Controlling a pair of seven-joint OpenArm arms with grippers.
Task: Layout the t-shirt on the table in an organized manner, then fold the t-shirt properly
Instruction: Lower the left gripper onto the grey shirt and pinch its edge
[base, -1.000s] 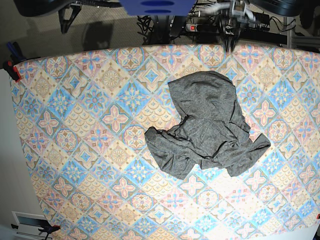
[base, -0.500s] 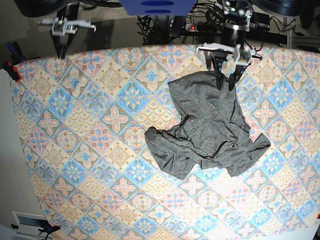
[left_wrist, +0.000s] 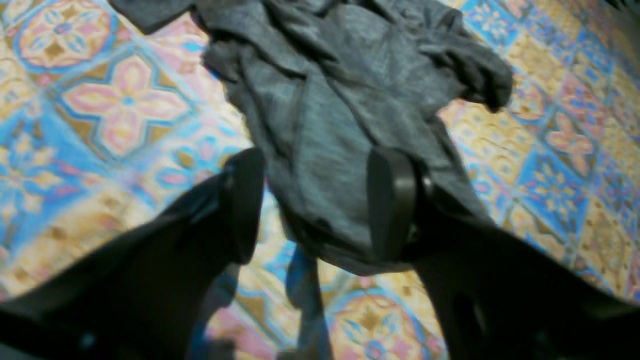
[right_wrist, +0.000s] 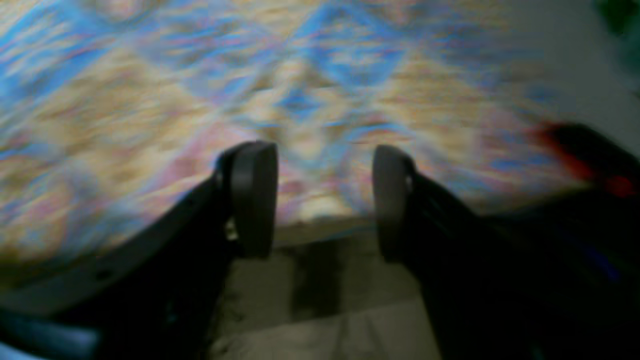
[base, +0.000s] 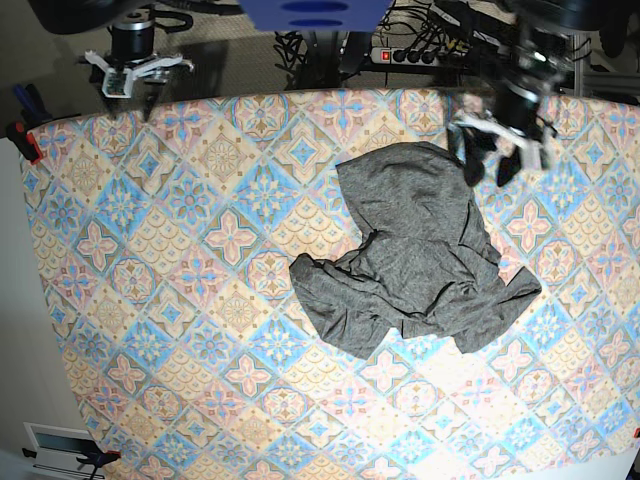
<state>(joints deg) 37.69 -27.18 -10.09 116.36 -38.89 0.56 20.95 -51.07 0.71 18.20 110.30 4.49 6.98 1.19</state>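
Observation:
The dark-grey t-shirt (base: 420, 250) lies crumpled in a heap right of the middle of the table (base: 180, 300), with its rounded top part toward the far edge. My left gripper (base: 488, 165) hovers at the heap's upper right edge. In the left wrist view the left gripper (left_wrist: 317, 205) is open, and the t-shirt (left_wrist: 340, 100) hem lies below the gap between its fingers. My right gripper (base: 130, 85) is at the table's far left edge, well away from the shirt. In the blurred right wrist view the right gripper (right_wrist: 322, 200) is open over the table rim with nothing between its pads.
A red clamp (base: 28, 140) grips the table's left edge and also shows as a red clamp (right_wrist: 575, 150) in the right wrist view. A power strip (base: 400, 55) and cables lie behind the far edge. Floor shows below the table rim.
Both grippers have opened wider. The left one has swung right from above the shirt's top to its upper right edge. The right one has shifted a little along the far left edge.

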